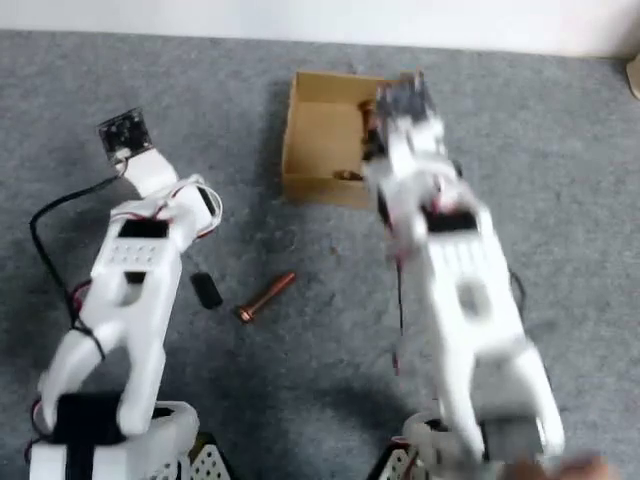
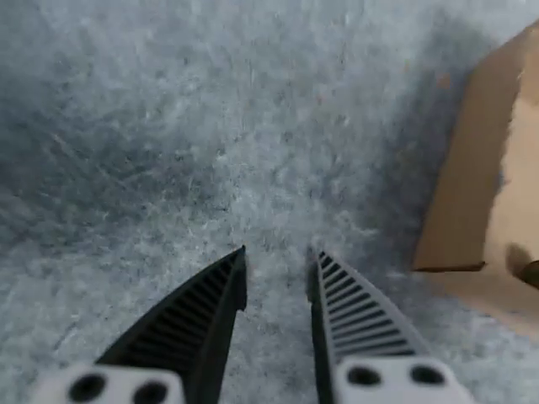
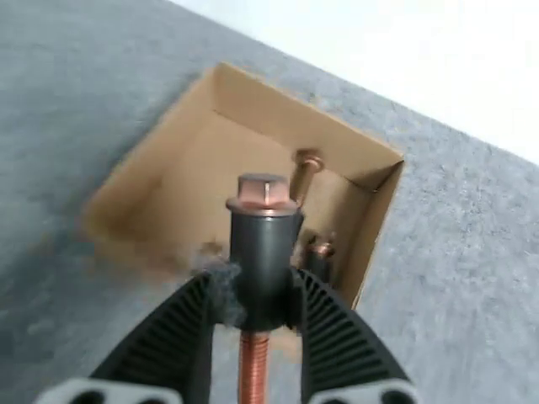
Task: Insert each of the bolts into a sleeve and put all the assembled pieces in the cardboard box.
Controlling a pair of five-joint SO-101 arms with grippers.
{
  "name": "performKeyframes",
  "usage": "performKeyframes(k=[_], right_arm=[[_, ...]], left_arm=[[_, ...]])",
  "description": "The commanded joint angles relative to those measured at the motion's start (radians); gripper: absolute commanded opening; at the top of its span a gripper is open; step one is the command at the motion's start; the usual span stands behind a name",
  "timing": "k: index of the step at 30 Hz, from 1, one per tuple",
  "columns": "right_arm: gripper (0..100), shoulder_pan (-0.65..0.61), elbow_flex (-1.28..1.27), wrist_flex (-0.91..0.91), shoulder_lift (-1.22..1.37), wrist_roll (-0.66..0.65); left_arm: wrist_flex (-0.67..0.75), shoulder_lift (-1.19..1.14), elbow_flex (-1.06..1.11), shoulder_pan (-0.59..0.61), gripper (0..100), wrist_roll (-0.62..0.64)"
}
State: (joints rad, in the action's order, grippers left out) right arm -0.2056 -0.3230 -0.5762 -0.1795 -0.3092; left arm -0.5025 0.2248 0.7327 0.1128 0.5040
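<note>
**A:** What's closest in?
**B:** A loose bolt (image 1: 266,297) on the carpet (image 1: 300,360), with a black sleeve (image 1: 207,290) just beside it.
**A:** And the grippers?
**B:** The left gripper (image 2: 278,257) is empty, its fingers narrowly apart above the carpet. The right gripper (image 3: 253,286) clamps a sleeved bolt (image 3: 263,231) over the cardboard box (image 3: 295,118), where other copper pieces (image 3: 305,168) lie.

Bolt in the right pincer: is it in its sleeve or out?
In: the bolt head tops the black sleeve, thread poking out below.
</note>
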Motion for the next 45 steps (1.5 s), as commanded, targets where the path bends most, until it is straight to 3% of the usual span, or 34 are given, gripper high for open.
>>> performKeyframes(k=[1, 10, 18, 22, 30, 38, 45], right_arm=[[0.5, 0.038, 0.519, -0.101, 0.421, -0.015], [0.5, 0.079, 1.478, -0.404, 1.164, -0.015], [1.1, 0.071, 2.094, -0.608, 1.474, -0.015], [5.5, 0.067, 2.1, -0.662, 1.508, -0.015], [38.2, 0.082, 2.101, -0.773, 1.509, -0.015], [39.7, 0.076, 2.101, -0.957, 1.336, -0.009], [39.7, -0.008, 2.101, -1.191, 1.069, -0.009]], left_arm=[[-0.003, -0.035, -0.081, -0.008, 13, -0.058], [-0.002, -0.027, -0.077, -0.035, 13, -0.091], [0.002, -0.027, -0.082, -0.036, 13, -0.092], [0.002, -0.027, -0.081, -0.036, 13, -0.092], [0.002, -0.027, -0.081, -0.036, 13, -0.092], [-0.003, -0.025, -0.082, -0.036, 13, -0.092], [-0.003, -0.025, -0.084, -0.03, 13, -0.092]])
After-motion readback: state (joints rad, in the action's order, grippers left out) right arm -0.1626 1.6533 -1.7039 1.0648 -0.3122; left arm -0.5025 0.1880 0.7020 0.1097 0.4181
